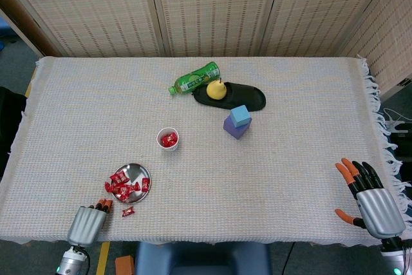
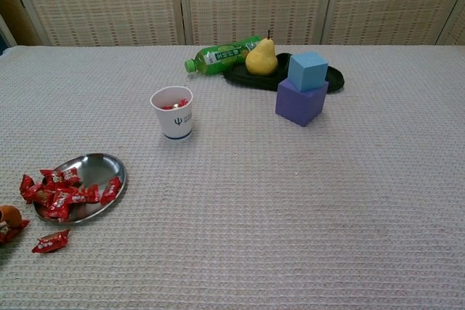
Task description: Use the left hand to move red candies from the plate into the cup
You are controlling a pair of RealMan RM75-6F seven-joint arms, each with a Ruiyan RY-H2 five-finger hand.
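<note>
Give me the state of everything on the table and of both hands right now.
Cup: upright, red candies inside.
Plate: candies piled on its near-left side.
Stray candy: on the cloth, off the plate.
Bottle: lying on its side.
Pear: upright on black tray.
Blue cube: stacked on purple cube.
Left hand: at table edge, grip unclear.
Right hand: open, empty.
</note>
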